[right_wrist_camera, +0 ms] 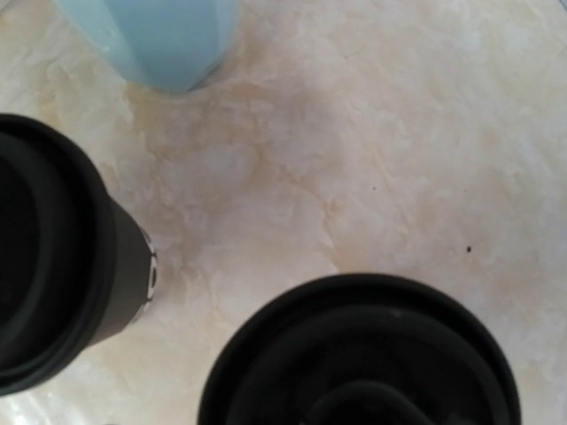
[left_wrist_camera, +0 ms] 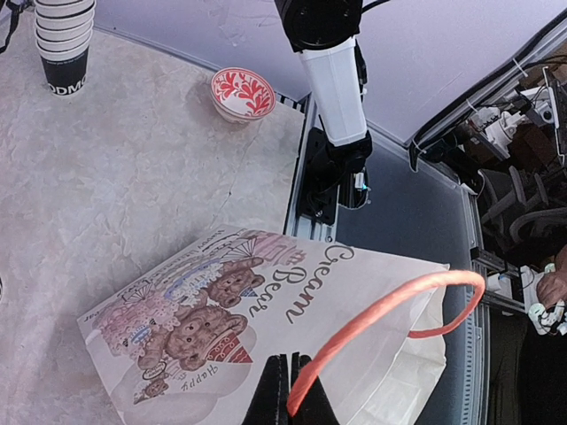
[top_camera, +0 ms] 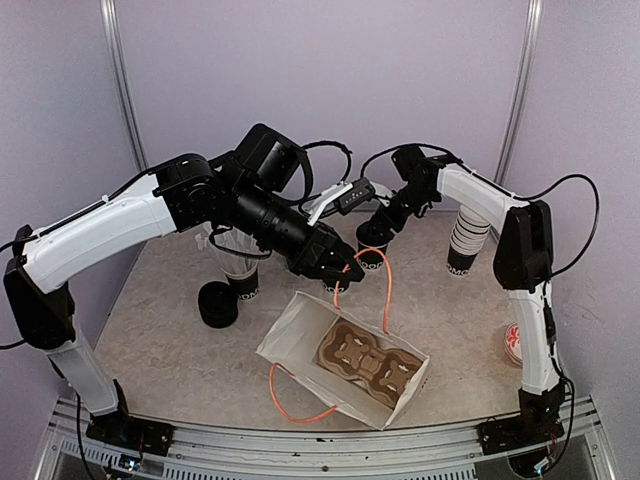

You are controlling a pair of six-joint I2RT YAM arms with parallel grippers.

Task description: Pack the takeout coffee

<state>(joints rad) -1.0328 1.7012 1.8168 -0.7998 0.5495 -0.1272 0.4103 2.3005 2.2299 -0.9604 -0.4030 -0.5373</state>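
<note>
L gripper (top_camera: pixel 338 265) is clamped tight on the orange handle (top_camera: pixel 387 300) of the paper bag (top_camera: pixel 300 330). The L wrist cam confirms it, fingers (left_wrist_camera: pixel 276 394) pinched together w/ the handle (left_wrist_camera: pixel 425 283) looping up out of them. The bag (left_wrist_camera: pixel 292 301) stands upright on the table (top_camera: pixel 180 350), bear print facing that cam, mouth open upward. A cardboard cup carrier (top_camera: pixel 365 362) sits inside.

R gripper (top_camera: pixel 376 240) hangs right over a lidded black cup (top_camera: pixel 372 260) just behind the bag. Can't tell how wide its jaws are: too dark from above, and its fingers don't show on the R wrist cam. Nothing seen in its grip.

R wrist cam looks straight down. One lidded coffee cup (right_wrist_camera: pixel 354 363) is directly below at the bottom edge, the 2nd cup (right_wrist_camera: pixel 62 266) is at left, and bare table shows btwn them. Both are on the table, outside the bag. A blue mug (right_wrist_camera: pixel 159 40) stands beyond them.

Cup stack (top_camera: pixel 467 238) is over at the right.
</note>
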